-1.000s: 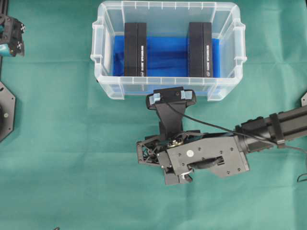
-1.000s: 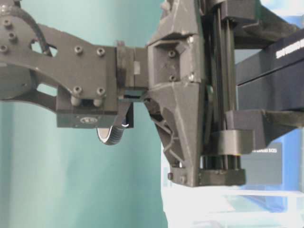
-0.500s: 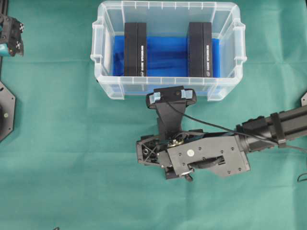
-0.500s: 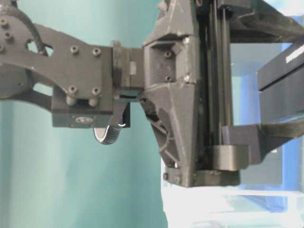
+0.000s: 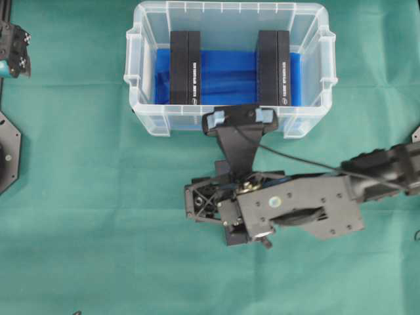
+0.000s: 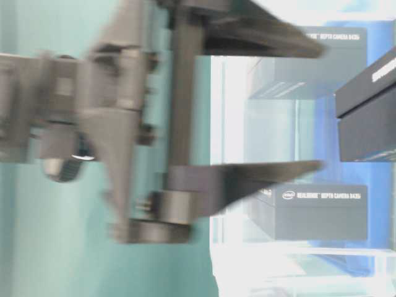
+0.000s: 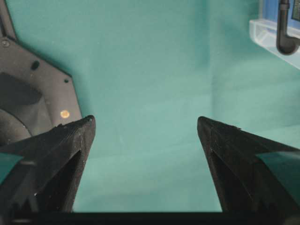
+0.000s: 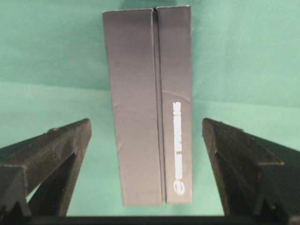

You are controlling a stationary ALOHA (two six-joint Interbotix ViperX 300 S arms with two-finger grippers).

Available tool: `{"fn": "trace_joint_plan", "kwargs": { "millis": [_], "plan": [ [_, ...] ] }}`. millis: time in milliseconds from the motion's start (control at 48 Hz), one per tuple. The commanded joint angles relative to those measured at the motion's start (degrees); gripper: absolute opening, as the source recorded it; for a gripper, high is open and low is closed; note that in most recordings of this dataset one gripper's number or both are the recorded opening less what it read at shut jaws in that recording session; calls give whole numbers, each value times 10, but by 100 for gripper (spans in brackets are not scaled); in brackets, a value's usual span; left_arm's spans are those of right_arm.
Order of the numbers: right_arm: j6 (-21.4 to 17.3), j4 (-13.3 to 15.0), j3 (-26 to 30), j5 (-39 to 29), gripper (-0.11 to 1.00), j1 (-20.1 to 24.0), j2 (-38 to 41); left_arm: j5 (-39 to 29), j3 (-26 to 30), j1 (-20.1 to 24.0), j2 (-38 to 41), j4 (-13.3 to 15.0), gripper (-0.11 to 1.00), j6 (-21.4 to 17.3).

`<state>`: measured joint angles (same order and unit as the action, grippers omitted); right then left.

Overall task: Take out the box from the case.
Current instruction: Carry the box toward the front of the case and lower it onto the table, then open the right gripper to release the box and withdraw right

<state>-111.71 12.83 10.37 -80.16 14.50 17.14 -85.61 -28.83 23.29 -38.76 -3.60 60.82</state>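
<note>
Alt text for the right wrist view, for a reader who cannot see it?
A dark rectangular box with white lettering down its right side lies on green cloth, centred between the wide-open black jaws of the right end effector. Cloth shows on both sides of the box, so neither jaw touches it.

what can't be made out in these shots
- Overhead: the box outside the case is partly hidden under the right arm; only the right wrist view shows it whole.
- Table-level: the right gripper is motion-blurred.
- Left wrist: the case is cut off at the top corner.
- Overhead: the left gripper is cut off by the edge.
</note>
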Motion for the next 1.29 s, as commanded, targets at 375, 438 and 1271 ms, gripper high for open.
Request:
{"fn": "trace_joint_plan", "kwargs": {
  "millis": [375, 438, 1271],
  "plan": [
    [4, 25, 52, -54, 92, -11, -75, 0, 6, 1, -2, 1, 90, -2],
    [7, 24, 52, -53, 92, -11, -75, 0, 6, 1, -2, 1, 90, -1],
    [25, -4, 34, -127, 92, 4, -112, -2, 6, 1, -3, 1, 90, -1]
  ]
}}
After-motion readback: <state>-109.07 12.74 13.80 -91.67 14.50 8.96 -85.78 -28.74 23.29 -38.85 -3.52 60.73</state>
